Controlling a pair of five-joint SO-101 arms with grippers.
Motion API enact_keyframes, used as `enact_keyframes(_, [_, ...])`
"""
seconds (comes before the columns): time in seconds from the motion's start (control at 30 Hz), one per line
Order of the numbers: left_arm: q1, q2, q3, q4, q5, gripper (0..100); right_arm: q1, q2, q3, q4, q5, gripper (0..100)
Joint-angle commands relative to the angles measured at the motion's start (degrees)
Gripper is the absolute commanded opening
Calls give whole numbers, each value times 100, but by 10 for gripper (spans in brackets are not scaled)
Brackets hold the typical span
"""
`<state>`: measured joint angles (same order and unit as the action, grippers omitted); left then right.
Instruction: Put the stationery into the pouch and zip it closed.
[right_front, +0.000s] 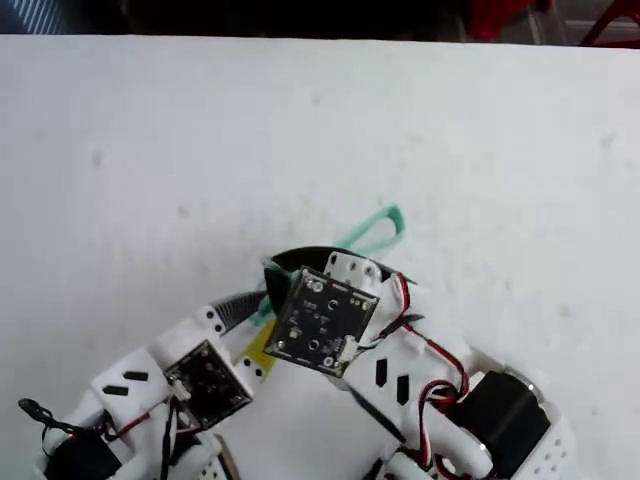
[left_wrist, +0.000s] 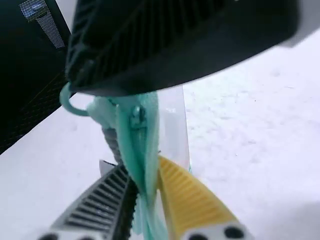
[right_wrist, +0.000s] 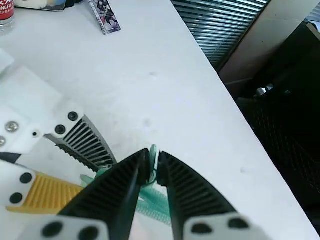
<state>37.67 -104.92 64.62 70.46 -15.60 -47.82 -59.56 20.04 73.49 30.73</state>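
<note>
Left wrist view: my left pincer clamps the teal pouch by its edge; my right pincer, just ahead, is pinched narrow on it too.

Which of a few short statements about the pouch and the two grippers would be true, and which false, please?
1. The left gripper is clamped on the pouch. True.
2. The right gripper is wide open over bare table. False: its black fingers pinch a teal part of the pouch.
3. A teal loop of the pouch sticks out beyond the arms. True.
4. Both fingers of the left gripper are black. False: it has a grey finger and a yellow finger.
</note>
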Motion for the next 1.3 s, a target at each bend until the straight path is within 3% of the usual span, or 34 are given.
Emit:
enact_keyframes(0.0, [48,22,-105,9,53,24,66,-48,-220,171,-70,18])
enact_keyframes(0.47, [48,22,-114,9,53,24,-4,-13,-220,664,-633,23])
enact_keyframes(0.6, [57,22,-114,0,53,24,4,-4,-211,760,-642,84])
enact_keyframes(0.73, [66,22,-114,-9,53,24,4,-4,-211,725,-651,11])
enact_keyframes(1.17, [75,22,-123,-167,62,26,4,-4,457,277,-642,18])
enact_keyframes(1.27, [75,22,-123,-220,237,85,4,-13,466,277,-642,18])
